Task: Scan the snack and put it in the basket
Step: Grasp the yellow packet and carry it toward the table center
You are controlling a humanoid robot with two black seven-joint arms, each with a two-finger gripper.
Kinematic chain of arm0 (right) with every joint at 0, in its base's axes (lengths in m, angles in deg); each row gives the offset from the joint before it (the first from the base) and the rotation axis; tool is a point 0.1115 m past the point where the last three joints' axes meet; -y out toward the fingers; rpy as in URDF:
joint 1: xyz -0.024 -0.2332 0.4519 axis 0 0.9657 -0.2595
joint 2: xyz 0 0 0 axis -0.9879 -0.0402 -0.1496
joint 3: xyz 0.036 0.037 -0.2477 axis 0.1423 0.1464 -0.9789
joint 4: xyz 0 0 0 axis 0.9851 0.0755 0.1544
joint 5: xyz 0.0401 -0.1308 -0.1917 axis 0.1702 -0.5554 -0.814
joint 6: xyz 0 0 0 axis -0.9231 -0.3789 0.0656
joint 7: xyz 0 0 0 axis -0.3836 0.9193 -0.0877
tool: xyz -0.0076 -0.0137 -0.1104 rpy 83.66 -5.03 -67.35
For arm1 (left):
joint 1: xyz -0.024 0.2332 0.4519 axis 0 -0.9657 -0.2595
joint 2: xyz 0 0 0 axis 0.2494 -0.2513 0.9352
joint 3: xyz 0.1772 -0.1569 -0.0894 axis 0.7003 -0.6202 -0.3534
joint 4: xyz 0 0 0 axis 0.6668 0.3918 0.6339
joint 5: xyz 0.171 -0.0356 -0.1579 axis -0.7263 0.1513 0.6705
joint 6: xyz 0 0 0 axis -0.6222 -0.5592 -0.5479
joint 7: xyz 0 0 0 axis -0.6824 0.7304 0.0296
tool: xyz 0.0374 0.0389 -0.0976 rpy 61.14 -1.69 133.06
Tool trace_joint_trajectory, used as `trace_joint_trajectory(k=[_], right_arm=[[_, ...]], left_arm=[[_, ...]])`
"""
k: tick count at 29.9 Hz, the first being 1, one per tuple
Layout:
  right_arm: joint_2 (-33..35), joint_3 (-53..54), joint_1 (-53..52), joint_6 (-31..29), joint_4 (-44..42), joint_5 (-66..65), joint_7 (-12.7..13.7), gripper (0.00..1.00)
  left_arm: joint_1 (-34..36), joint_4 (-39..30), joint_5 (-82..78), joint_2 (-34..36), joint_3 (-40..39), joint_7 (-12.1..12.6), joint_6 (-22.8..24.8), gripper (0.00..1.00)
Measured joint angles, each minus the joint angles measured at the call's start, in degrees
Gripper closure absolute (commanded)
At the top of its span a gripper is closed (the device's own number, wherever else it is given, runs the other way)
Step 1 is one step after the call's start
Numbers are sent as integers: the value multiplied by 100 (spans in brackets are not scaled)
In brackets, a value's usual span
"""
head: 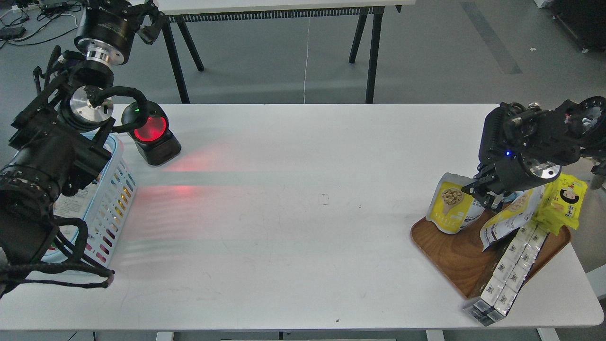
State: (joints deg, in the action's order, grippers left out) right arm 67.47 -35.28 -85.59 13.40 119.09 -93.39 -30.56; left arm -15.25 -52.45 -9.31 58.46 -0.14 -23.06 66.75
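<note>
The snack [452, 204], a small yellow pouch with a picture of round beige balls and a white-grey top, rests on the left corner of the brown wooden tray [454, 255]. My right gripper [482, 193] is shut on the pouch's right edge and holds it. The light blue slotted basket [113, 194] stands at the table's left edge, partly hidden by my left arm. My left gripper [144, 21] is raised and out of view.
A black scanner [150, 135] with a glowing red window stands at the back left and casts red light on the table. The tray also holds a longer yellow-white pouch [509, 218], a bright yellow cartoon-face packet [565, 201] and a white patterned carton [511, 270].
</note>
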Motion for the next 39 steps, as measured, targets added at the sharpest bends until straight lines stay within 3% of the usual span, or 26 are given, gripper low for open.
trace_joint_trajectory(k=[10, 19, 39], right_arm=[[167, 252, -635, -29, 447, 160, 0, 100], [66, 1223, -742, -222, 500, 188, 0, 100], [-1249, 2166, -225, -376, 587, 498, 0, 100]], left_arm=[[2, 2, 9, 111, 0, -39, 0, 0], [-3, 2, 9, 115, 0, -39, 0, 0], [1, 2, 5, 125, 0, -23, 0, 0]])
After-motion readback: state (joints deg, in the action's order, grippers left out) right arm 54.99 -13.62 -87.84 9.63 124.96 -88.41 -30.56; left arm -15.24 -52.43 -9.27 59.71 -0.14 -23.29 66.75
